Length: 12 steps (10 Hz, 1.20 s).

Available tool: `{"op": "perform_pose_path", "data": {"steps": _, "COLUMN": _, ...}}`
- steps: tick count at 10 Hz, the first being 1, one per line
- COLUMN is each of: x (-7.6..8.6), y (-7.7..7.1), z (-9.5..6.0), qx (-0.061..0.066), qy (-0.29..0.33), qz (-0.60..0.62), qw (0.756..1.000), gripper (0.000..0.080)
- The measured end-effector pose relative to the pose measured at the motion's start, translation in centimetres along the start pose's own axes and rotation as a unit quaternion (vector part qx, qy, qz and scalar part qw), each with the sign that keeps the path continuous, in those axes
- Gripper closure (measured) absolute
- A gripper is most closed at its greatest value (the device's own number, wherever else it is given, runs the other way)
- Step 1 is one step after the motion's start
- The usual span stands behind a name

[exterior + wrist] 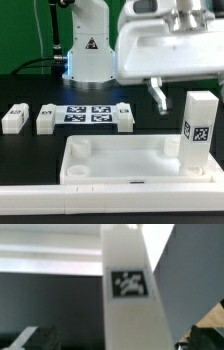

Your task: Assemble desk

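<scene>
Loose legs [14, 117] and the marker board [88, 114] lie well to the exterior view's left of the gripper [115, 341]; the desk top [120, 178] sits below it. The gripper's jaws stand open, flanking without touching the upright leg [198, 130] in the corner socket. If that leg is only loosely seated, a sideways brush could topple it.
</scene>
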<state>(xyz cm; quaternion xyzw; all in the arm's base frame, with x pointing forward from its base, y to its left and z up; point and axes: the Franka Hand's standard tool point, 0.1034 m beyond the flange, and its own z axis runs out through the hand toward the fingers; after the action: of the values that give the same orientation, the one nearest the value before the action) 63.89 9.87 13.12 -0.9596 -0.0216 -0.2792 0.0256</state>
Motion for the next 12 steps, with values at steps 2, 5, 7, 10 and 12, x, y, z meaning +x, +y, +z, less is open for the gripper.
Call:
{"op": "perform_pose_path", "data": {"steps": 2, "x": -0.5, "y": -0.4, "z": 0.6, "qx": 0.006, "qy": -0.065, "qz": 0.002, "qw": 0.998, "gripper": 0.0151}}
{"op": "perform_pose_path", "data": {"steps": 5, "x": 0.3, "y": -1.0, "z": 1.0, "qx": 0.016, "qy": -0.17, "qz": 0.008, "qw": 0.985, "gripper": 0.0151}}
{"op": "perform_pose_path", "data": {"steps": 7, "x": 0.7, "y": -1.2, "z": 1.3, "qx": 0.019, "qy": -0.216, "qz": 0.007, "qw": 0.976, "gripper": 0.0151}}
{"op": "perform_pose_path", "data": {"steps": 10, "x": 0.2, "y": -0.6, "z": 2.0, "qx": 0.015, "qy": -0.232, "qz": 0.01, "qw": 0.973, "gripper": 0.0151}}
{"op": "perform_pose_path", "data": {"steps": 12, "x": 0.0, "y": -0.8, "z": 2.0, "qx": 0.011, "qy": -0.234, "qz": 0.028, "qw": 0.972, "gripper": 0.0151}}
